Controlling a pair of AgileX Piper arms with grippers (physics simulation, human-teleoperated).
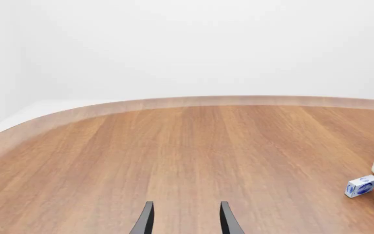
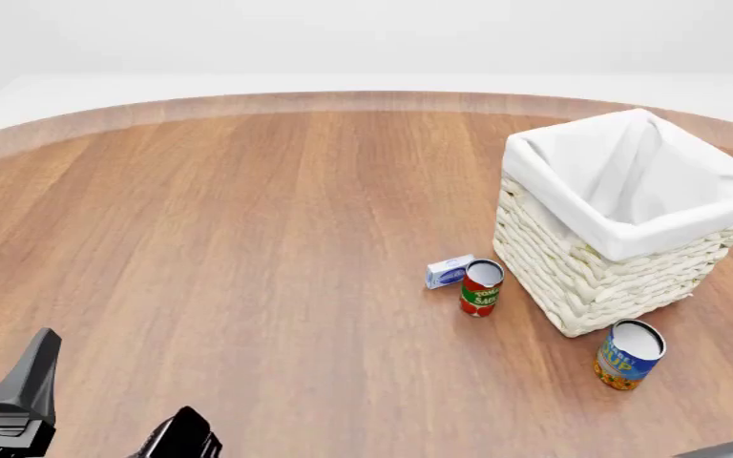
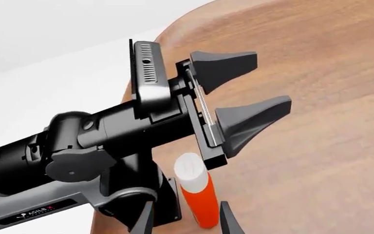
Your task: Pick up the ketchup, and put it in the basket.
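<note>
My right claw (image 3: 185, 204) is spread, gripping nothing. The ketchup (image 3: 196, 195), a smooth red cylinder, sits between its dark tapered fingers, white cap pointing past the tips; standing or lying, I cannot tell. My left claw (image 1: 186, 207) is spread too. Just beside the woven, cloth-lined basket (image 2: 596, 277) are a tomato can (image 2: 480, 288) and a small box (image 2: 449, 272).
</note>
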